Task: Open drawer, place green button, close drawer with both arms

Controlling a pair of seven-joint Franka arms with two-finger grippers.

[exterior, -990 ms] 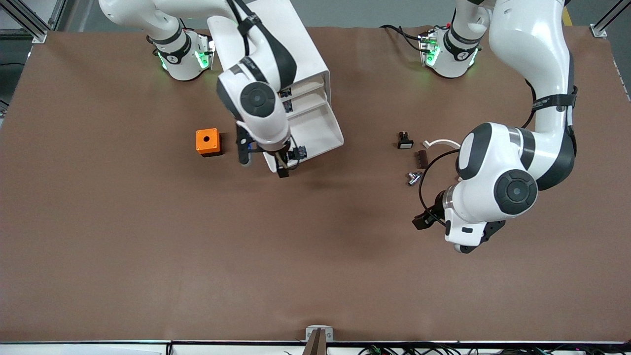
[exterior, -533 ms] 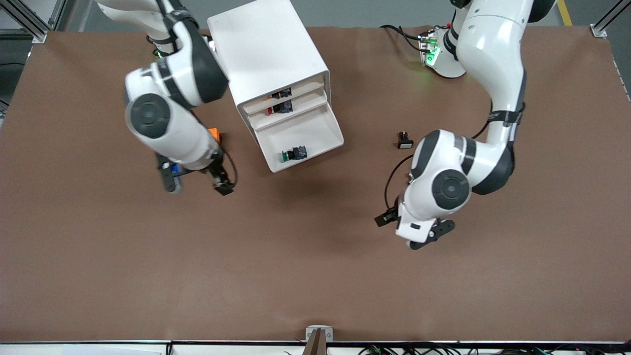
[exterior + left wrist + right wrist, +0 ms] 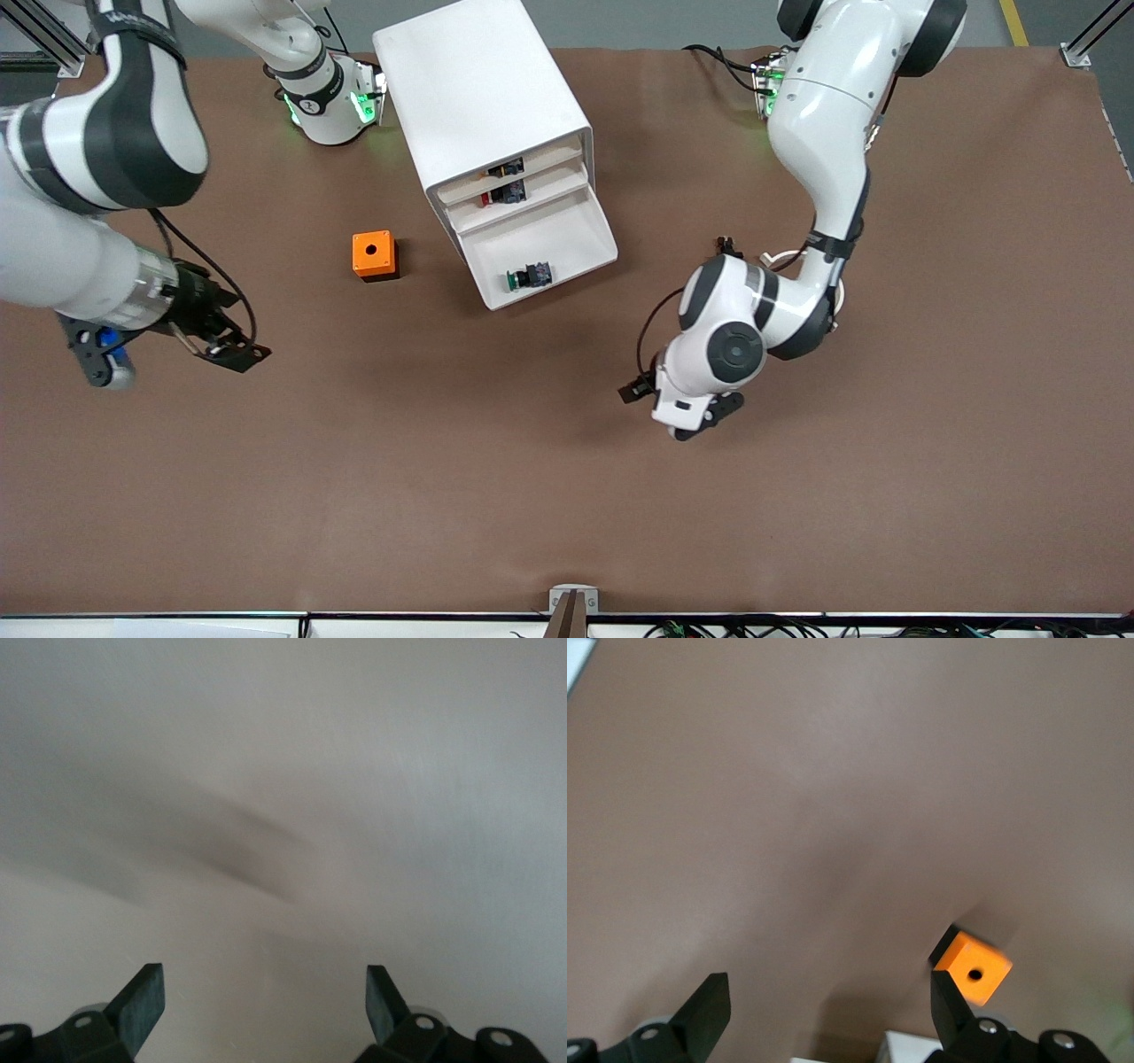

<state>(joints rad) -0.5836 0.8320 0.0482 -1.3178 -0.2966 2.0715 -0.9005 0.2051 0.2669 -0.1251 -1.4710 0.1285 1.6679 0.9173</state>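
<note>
Brown tabletop (image 3: pixel 567 496) carries everything. White cabinet (image 3: pixel 483 97) is the landmark, standing between the two arm bases, its front facing the camera and slightly toward the left arm's end.

Right arm (image 3: pixel 80 177) reaches out from its base beside the cabinet to the right arm's end of the tabletop. Right end effector (image 3: pixel 168 350) is up over bare tabletop, well apart from the cabinet, fingers (image 3: pixel 709 1010) spread wide, nothing between them. Right wrist view shows the orange box (image 3: pixel 973 967) past the fingertips.

Left arm (image 3: pixel 815 133) bends down from its base toward the cabinet's left-arm side. Left end effector (image 3: pixel 678 412) is over bare tabletop, nearer the camera than the cabinet's front, fingers (image 3: pixel 142 1001) wide and empty. Left wrist view shows only a blurred pale surface.

Drawer (image 3: pixel 576 226), lowest of the cabinet, is pulled out toward the camera. Button (image 3: pixel 529 276) lies on its side inside the drawer, near the front rim, green cap pointing toward the right arm's end. The two upper drawers (image 3: pixel 509 182) stand slightly out, showing small dark and red parts.

Orange box (image 3: pixel 374 255) with a hole on top sits on the tabletop just beside the cabinet, toward the right arm's end, apart from the drawer.

Small black switch (image 3: pixel 726 242) and a white curved handle (image 3: pixel 780 259) lie toward the left arm's end from the cabinet, mostly hidden by the left arm.
</note>
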